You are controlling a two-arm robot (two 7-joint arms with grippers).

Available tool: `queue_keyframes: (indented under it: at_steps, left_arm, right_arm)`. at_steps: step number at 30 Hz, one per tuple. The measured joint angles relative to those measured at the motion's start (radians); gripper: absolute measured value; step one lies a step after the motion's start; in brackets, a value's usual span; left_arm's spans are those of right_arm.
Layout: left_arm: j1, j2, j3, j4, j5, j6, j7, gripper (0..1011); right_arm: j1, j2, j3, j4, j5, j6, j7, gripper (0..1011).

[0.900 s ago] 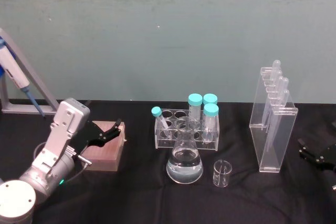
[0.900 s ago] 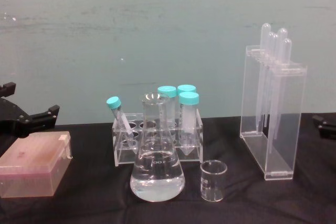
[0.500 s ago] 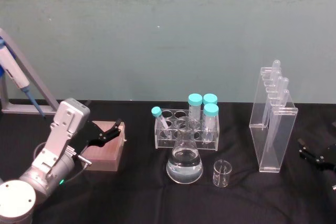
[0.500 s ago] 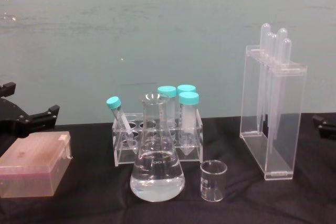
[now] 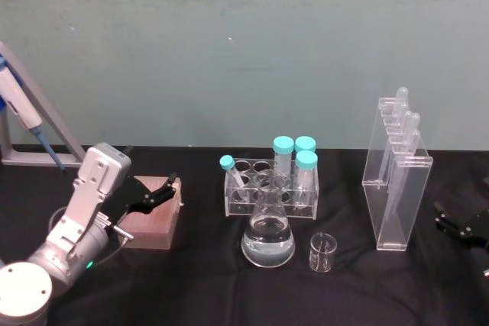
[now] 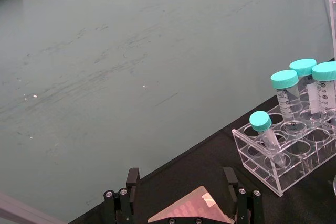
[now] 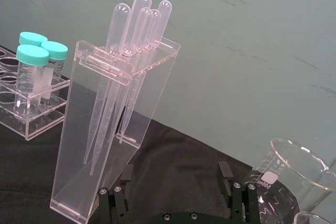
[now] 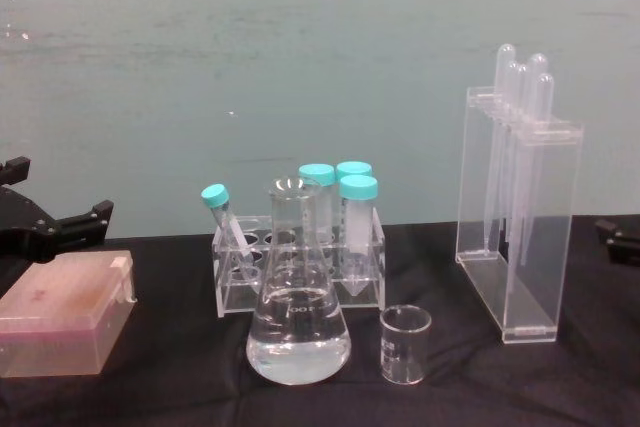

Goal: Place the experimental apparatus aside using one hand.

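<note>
bare cloth [image 5: 428, 261] separates acrylic stand [image 5: 396, 196] from right end effector [image 5: 445, 219].

Teal caps [image 5: 283, 143], pink box [image 5: 157, 227], blk cloth [image 5: 191, 288], clear flask [image 5: 268, 238] & beaker [image 5: 323, 253].

The left arm [image 5: 72, 223] is round and silver, with a boxy grey wrist and a green light [image 5: 90, 266]. The left gripper [image 6: 180, 177] and right gripper [image 7: 175, 176] are black with shiny screws.

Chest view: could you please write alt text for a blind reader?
A flask of clear liquid and a beaker stand on a black table, tube rack behind, pipette stand at right. The left gripper hangs over a pink box.
</note>
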Motion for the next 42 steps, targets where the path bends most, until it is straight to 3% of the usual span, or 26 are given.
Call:
queue_keyframes:
  at_steps: [10, 16, 31, 42]
  left_arm:
    - [0.0, 0.0, 0.0, 0.0, 0.0, 0.0, 0.0, 1000]
    - [0.0, 0.0, 0.0, 0.0, 0.0, 0.0, 0.0, 1000]
    - [0.0, 0.0, 0.0, 0.0, 0.0, 0.0, 0.0, 1000]
    - [0.0, 0.0, 0.0, 0.0, 0.0, 0.0, 0.0, 1000]
  right_arm:
    - [0.0, 0.0, 0.001, 0.0, 0.0, 0.0, 0.0, 1000]
    - [-0.019, -0.002, 0.02, -0.022, -0.007, -0.001, 0.001, 1000]
    - [-0.128, 0.013, 0.097, -0.174, 0.01, 0.053, -0.015, 1000]
    - [-0.191, 0.019, 0.14, -0.271, 0.026, 0.055, 0.019, 1000]
